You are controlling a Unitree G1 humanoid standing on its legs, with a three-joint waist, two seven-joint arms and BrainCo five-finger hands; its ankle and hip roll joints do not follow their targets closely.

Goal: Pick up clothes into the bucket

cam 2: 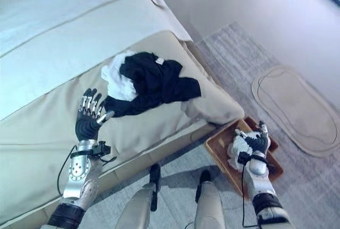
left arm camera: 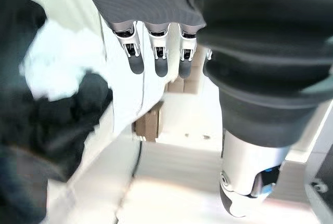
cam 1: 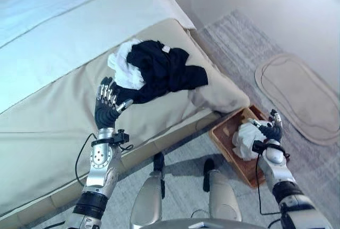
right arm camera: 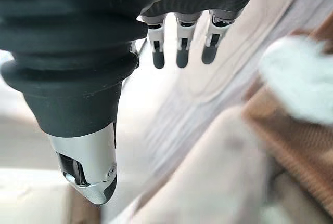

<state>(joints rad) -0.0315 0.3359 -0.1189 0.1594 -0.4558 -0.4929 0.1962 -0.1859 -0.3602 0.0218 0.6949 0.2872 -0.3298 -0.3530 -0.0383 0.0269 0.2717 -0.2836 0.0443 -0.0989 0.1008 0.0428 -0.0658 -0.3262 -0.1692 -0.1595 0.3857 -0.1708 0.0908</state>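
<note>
A black garment (cam 1: pixel 162 70) lies crumpled on the bed's beige cover, partly over a white garment (cam 1: pixel 125 68). My left hand (cam 1: pixel 108 104) hovers over the bed just short of the clothes, fingers straight and open, holding nothing. On the floor by the bed stands a brown woven basket (cam 1: pixel 222 138) with a white cloth (cam 1: pixel 245 140) in it. My right hand (cam 1: pixel 272 129) is above the basket, well above that white cloth, fingers relaxed and open. The left wrist view shows the black garment (left arm camera: pixel 47 130) and white garment (left arm camera: pixel 57 73) past the fingers.
The bed (cam 1: pixel 48 128) fills the left of the scene, with a pale sheet (cam 1: pixel 64 32) further up. A grey carpet (cam 1: pixel 239 43) and an oval beige mat (cam 1: pixel 300 93) lie on the floor to the right, near the wall.
</note>
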